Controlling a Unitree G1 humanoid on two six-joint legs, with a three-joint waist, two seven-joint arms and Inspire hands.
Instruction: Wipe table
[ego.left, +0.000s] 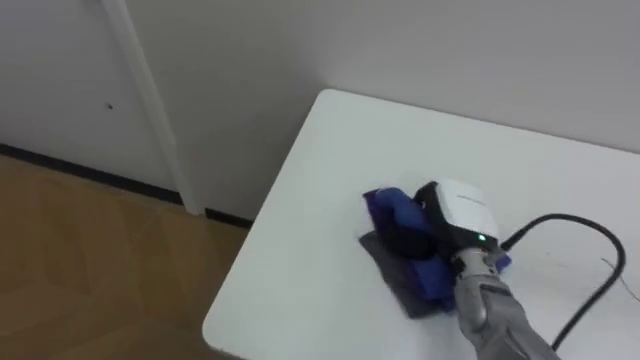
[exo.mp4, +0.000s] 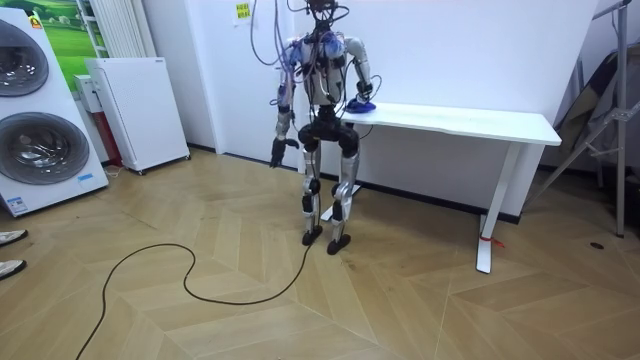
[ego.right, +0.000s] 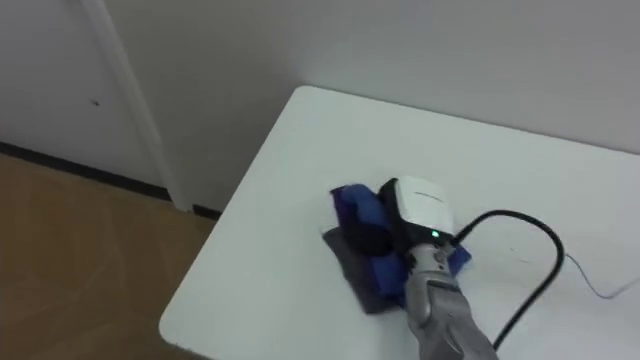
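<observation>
Wood floor lies at 9 o'clock, with the white table corner to its right. The blue cloth sits on the table near its left end, at about 4 o'clock from the view's centre. The right hand rests on top of the cloth, reaching in from 5 o'clock; whether it grips or presses flat I cannot tell. In the room view the robot stands at that end, its left hand hanging at 8 o'clock from its hips, too small to read.
</observation>
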